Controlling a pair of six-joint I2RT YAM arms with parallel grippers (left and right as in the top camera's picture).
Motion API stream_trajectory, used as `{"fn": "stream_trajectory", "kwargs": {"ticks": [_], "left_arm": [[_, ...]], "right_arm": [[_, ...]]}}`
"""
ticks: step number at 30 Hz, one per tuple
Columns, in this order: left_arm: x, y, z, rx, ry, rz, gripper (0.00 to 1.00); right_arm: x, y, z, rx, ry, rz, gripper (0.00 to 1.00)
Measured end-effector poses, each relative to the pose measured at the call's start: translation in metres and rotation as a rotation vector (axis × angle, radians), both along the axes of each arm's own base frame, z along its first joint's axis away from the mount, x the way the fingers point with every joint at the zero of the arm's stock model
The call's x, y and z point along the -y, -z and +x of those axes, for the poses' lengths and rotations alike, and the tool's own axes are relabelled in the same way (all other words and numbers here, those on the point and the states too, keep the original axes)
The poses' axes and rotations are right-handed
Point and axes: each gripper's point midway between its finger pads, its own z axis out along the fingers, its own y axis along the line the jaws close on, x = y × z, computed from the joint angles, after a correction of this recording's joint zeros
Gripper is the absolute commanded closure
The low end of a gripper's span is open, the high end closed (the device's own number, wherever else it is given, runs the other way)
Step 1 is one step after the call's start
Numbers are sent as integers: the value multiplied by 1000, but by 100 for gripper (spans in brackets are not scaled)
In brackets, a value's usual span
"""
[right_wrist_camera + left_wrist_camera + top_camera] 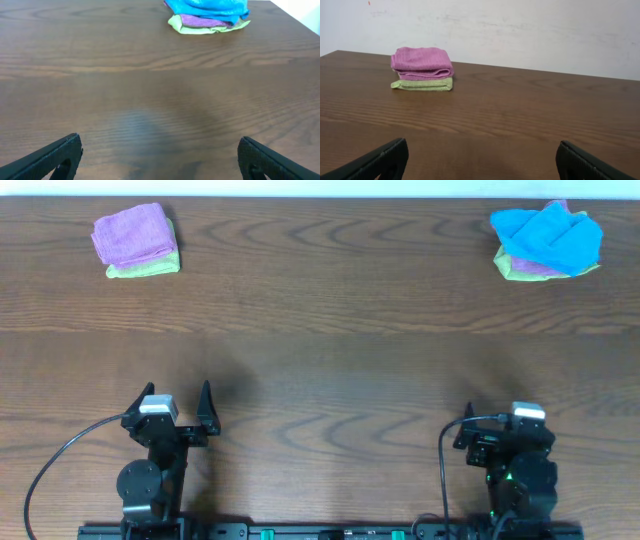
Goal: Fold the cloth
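The cloth [132, 234] is mauve and lies folded into a thick pad on top of a folded lime-green cloth [145, 269] at the table's far left. In the left wrist view the cloth [421, 61] sits well ahead, left of centre. My left gripper [178, 402] hovers near the front edge, open, with only bare wood between its fingers [385, 160]. On the front right my right gripper [505, 425] is open too and holds nothing [160, 157].
A crumpled pile sits at the far right: a bright blue cloth [548, 235] over another mauve cloth [200, 21] and a green one [207, 28]. The brown wooden table [330, 350] ends at a white wall [520, 30] behind.
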Motion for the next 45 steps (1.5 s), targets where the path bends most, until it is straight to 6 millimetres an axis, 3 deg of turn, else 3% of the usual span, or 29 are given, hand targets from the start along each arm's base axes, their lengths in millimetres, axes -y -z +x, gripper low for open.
{"fn": "stream_trajectory", "kwargs": {"ticks": [5,45], "left_arm": [[0,0,0,0,0,0,4],[0,0,0,0,0,0,5]], "right_arm": [[-1,10,0,-13,-7,3,1],[-3,7,1,3,-14,6,1]]}}
